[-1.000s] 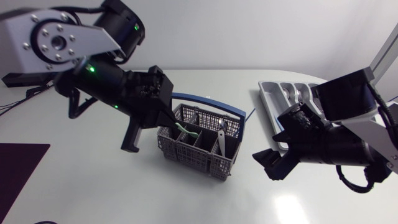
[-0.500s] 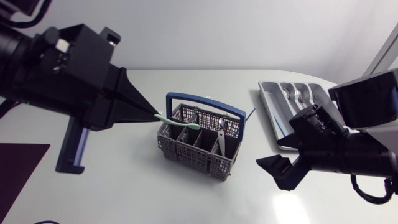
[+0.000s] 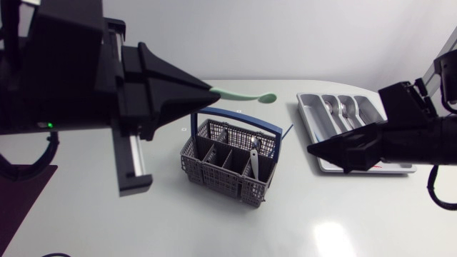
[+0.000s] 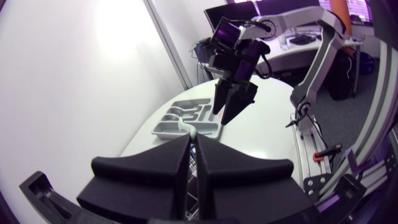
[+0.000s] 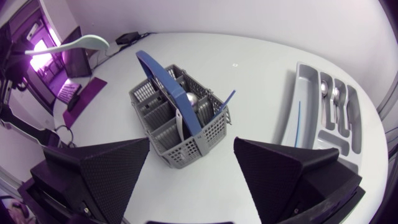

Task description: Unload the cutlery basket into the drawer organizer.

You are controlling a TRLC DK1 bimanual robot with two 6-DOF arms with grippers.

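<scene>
The grey cutlery basket [image 3: 227, 163] [image 5: 177, 115] with a blue handle stands mid-table. In it are a silver spoon [image 3: 255, 151] [image 5: 190, 99], a white-handled piece [image 5: 180, 129] and a thin blue stick [image 5: 225, 103]. My left gripper [image 3: 214, 91] [image 4: 193, 138] hangs high above the basket's left side, shut on the handle of a pale green spoon [image 3: 250, 96] [image 5: 79, 43], which juts towards the grey drawer organizer [image 3: 312, 114] [image 4: 163, 129] [image 5: 292, 118] at the right. My right gripper [image 3: 318, 148] [image 5: 191, 142] [image 4: 227, 117] hovers open and empty to the right of the basket.
The organizer holds silver cutlery [image 3: 343, 108] [image 5: 333, 93] in its far compartments and a blue stick [image 5: 298, 121] in a long one. A dark purple mat [image 3: 18, 196] [image 5: 81, 93] lies at the table's left edge.
My left gripper has lifted the green spoon out of the basket and risen high towards the camera. My right gripper has also risen.
</scene>
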